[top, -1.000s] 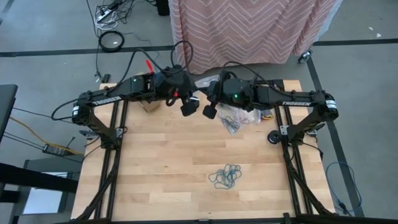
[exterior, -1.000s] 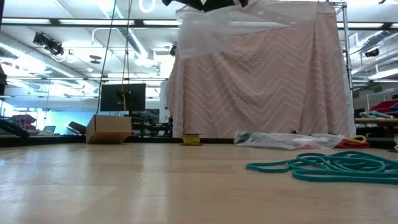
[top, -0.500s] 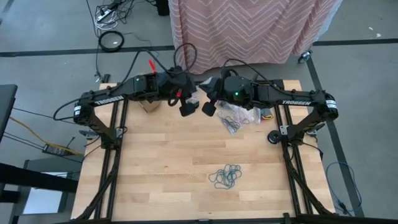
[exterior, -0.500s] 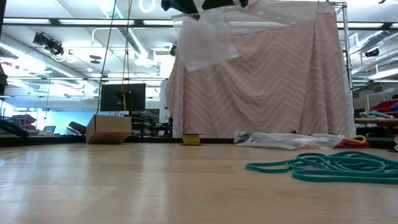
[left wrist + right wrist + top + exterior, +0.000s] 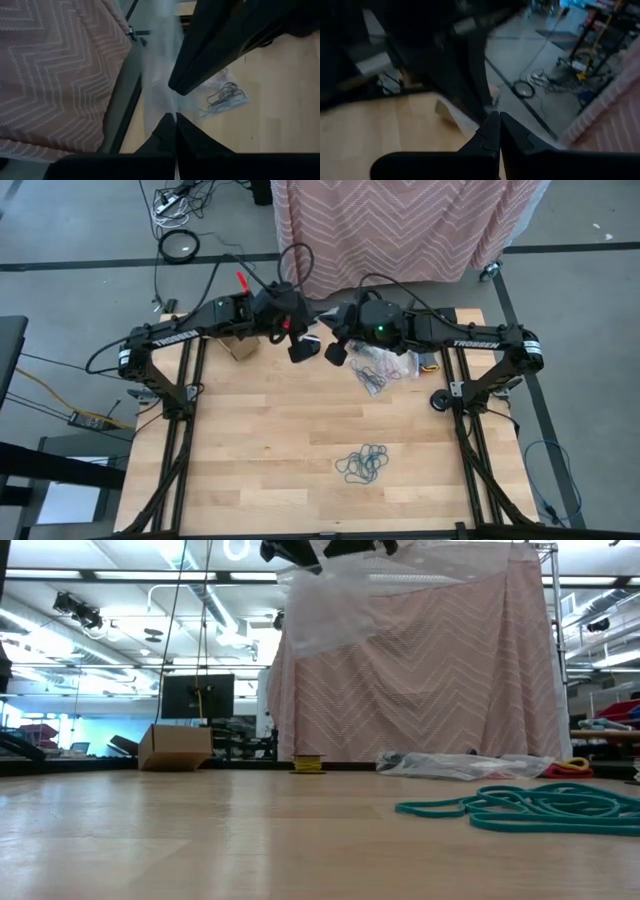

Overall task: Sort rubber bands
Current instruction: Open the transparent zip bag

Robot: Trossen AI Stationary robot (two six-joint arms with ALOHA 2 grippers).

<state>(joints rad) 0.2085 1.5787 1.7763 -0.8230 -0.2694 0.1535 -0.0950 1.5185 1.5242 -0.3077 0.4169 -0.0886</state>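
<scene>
Above the table's far edge, left pincer [image 5: 303,351], right pincer [image 5: 336,356], both clenched on a clear bag [image 5: 330,600]

White lettering "TROSSEN" runs along the left arm [image 5: 172,337] link and again along the right arm [image 5: 478,346] link in the high view. No other text is legible.

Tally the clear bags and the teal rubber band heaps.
Clear bags: 3 (raised bag, held up above the table; lying bag, on the table with dark bands inside; another lying bag, beside it with pink bands inside)
Teal rubber band heaps: 1 (teal heap, loose on the table)
Total: 4
</scene>
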